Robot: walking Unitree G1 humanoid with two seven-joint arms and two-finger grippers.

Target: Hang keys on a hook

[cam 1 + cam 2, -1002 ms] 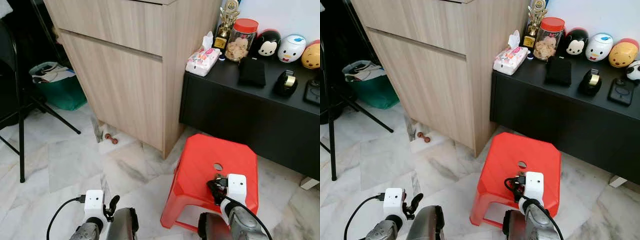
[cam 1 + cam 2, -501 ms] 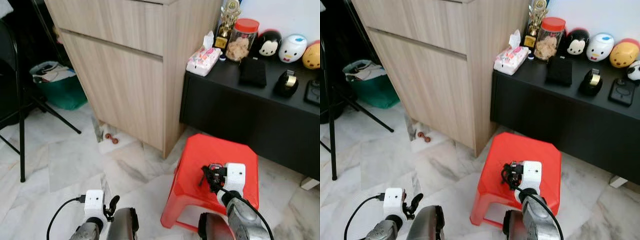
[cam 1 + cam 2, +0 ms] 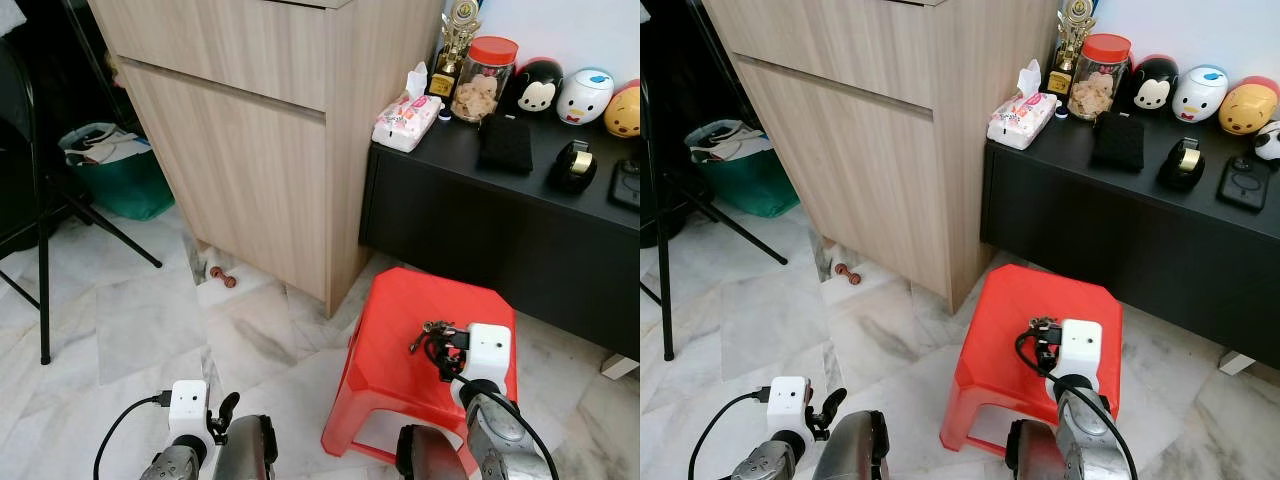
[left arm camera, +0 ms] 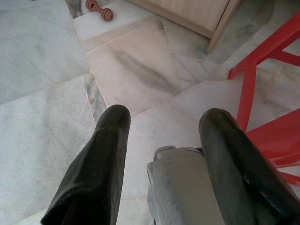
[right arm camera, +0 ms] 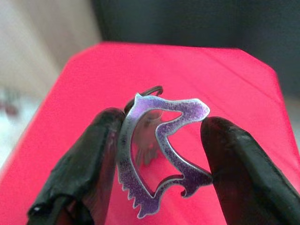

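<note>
My right gripper (image 5: pixel 164 122) is shut on the keys: a flat silver-purple metal tag (image 5: pixel 159 150) sits between its black fingers (image 5: pixel 89 159), with a ring and keys hanging behind it. In the left eye view the key bunch (image 3: pixel 430 330) is held just above the top of a red plastic stool (image 3: pixel 400 300), at the tip of my right gripper (image 3: pixel 438 345). My left gripper (image 4: pixel 161 136) hangs low over the marble floor, open, with nothing between its fingers.
A tall light-wood cabinet (image 3: pixel 250 130) stands ahead on the left. A low black sideboard (image 3: pixel 480 220) behind the stool carries a tissue pack, a jar, a trophy and round toys. A green bin (image 3: pixel 115 180), a black stand leg (image 3: pixel 43 280) and a small dumbbell toy (image 3: pixel 222 277) are on the floor.
My right gripper has risen from the stool top and shifted slightly right, carrying the keys with it. The left arm has not moved.
</note>
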